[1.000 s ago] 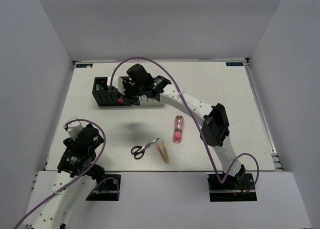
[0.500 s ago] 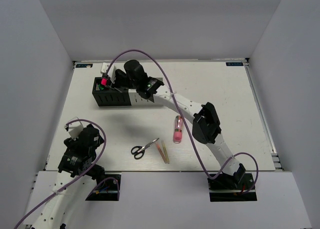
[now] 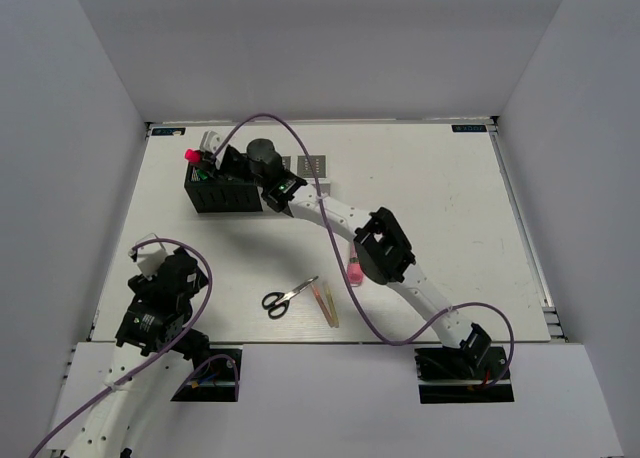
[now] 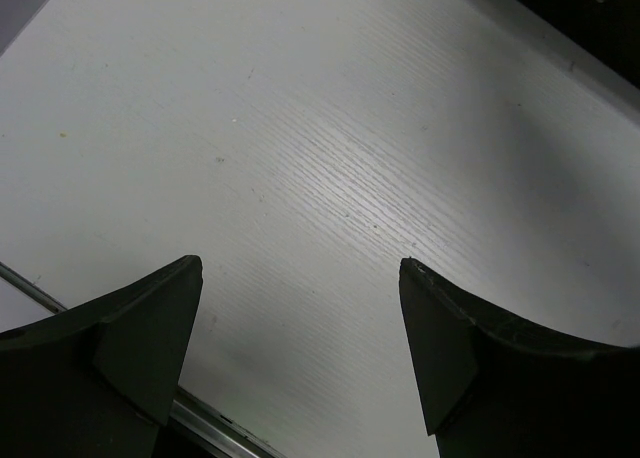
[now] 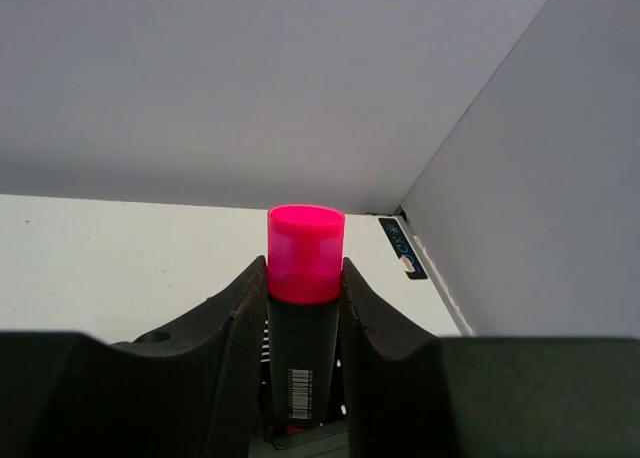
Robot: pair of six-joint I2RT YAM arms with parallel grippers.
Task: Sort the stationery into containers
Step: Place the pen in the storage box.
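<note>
Overhead and wrist views of a two-arm sorting station. The right arm (image 3: 385,246) reaches diagonally across the white surface (image 3: 450,198) to its far left. There the right fingers (image 5: 230,328) are clamped on either side of a black marker with a pink cap (image 5: 305,253). The marker stands upright with its cap uppermost and a barcode label visible on its barrel. In the overhead view the pink cap sits over the far left corner of the black organizer (image 3: 228,194). Whether the marker's lower end is already inside a compartment cannot be told. The light grey organizer (image 3: 312,165) stands just beside the black one, to its right, and is partly hidden by the arm. Three items lie on the surface nearer the arm bases. The black-handled scissors (image 3: 288,297) lie slightly open. The two thin yellow-pink sticks (image 3: 326,304) lie just right of the scissors. The pink pen (image 3: 354,273) lies further right, its far end covered by the right arm. The left arm (image 3: 160,303) is folded over the near left corner of the surface, well apart from all the stationery. The left fingers (image 4: 140,318) stand wide apart, with only bare surface between them.
</note>
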